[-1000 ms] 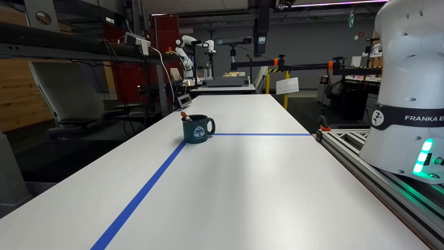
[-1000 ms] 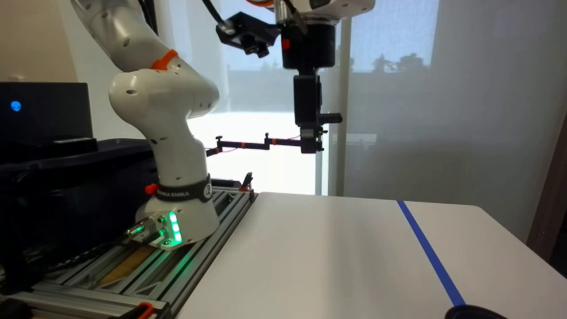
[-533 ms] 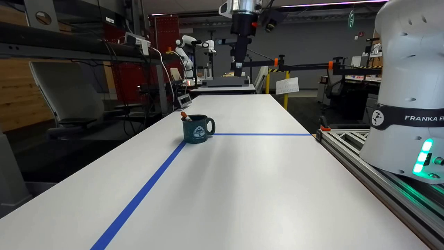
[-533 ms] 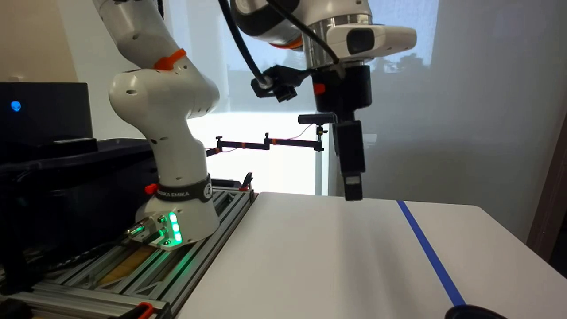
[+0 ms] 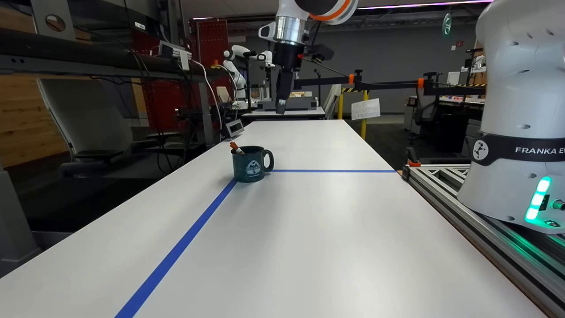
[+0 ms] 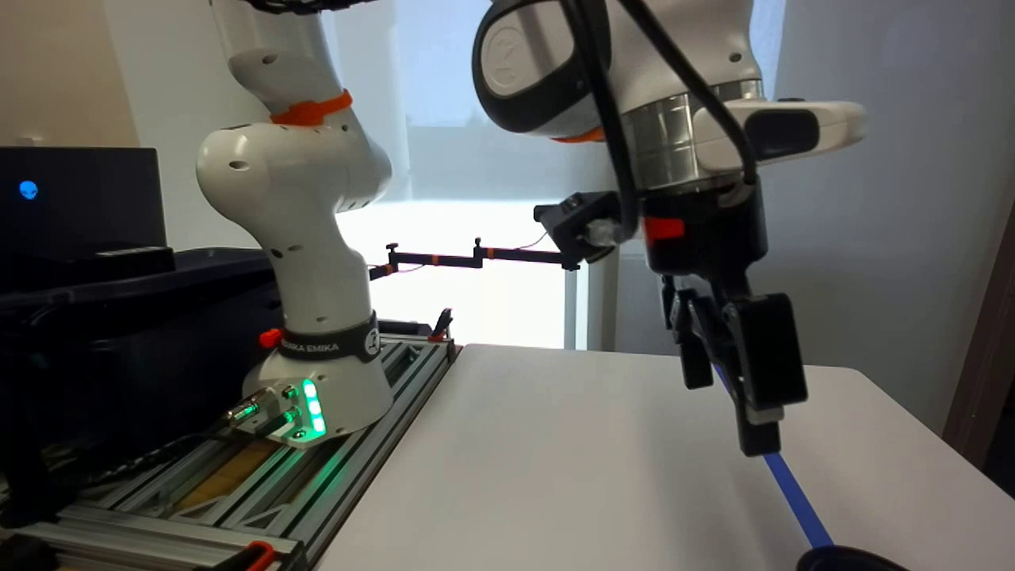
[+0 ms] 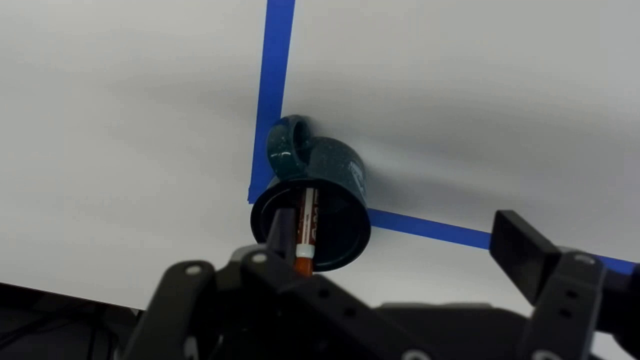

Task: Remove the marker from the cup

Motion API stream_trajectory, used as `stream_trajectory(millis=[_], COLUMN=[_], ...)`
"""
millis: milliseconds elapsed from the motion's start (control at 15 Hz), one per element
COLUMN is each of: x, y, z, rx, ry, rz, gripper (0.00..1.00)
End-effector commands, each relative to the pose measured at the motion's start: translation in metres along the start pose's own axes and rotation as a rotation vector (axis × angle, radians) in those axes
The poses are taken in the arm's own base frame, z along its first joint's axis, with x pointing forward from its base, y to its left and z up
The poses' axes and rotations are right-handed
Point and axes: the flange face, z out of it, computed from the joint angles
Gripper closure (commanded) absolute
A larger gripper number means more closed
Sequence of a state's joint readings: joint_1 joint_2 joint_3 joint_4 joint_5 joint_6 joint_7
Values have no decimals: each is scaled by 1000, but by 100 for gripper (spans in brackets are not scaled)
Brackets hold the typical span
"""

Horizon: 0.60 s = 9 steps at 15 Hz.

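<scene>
The dark teal cup [image 5: 248, 165] stands upright on the white table where the blue tape lines meet. In an exterior view only its dark rim [image 6: 848, 557] shows at the bottom edge. The marker [image 7: 307, 220], brown-orange with a white band, leans in the cup; its orange end [image 5: 235, 147] sticks out past the rim. My gripper [image 6: 728, 408] is open and empty, in the air above the table, apart from the cup. In the wrist view my gripper [image 7: 402, 240] has one finger overlapping the cup's opening left of the marker and the other far right.
Blue tape [image 5: 190, 236] runs along the white table [image 5: 335, 247]. A small grey device [image 5: 235, 128] sits at the table's side edge. A metal rack [image 5: 88, 62] with hanging cables stands beyond that edge. The table edge [image 7: 70, 295] shows at lower left in the wrist view.
My arm has come down and across the table toward the cup, and the gripper has tilted and turned so that both fingers show. The cup and marker have not moved.
</scene>
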<state>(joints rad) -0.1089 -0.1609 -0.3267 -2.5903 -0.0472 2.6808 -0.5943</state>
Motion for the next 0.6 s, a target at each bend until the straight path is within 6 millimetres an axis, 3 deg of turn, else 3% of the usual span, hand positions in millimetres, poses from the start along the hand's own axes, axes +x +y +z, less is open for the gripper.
stream_trajectory(millis=[0, 533], x=[22, 50], y=[19, 37], z=[24, 63], rx=[-24, -93], ry=[71, 233], rz=[3, 141], gripper=[0, 0])
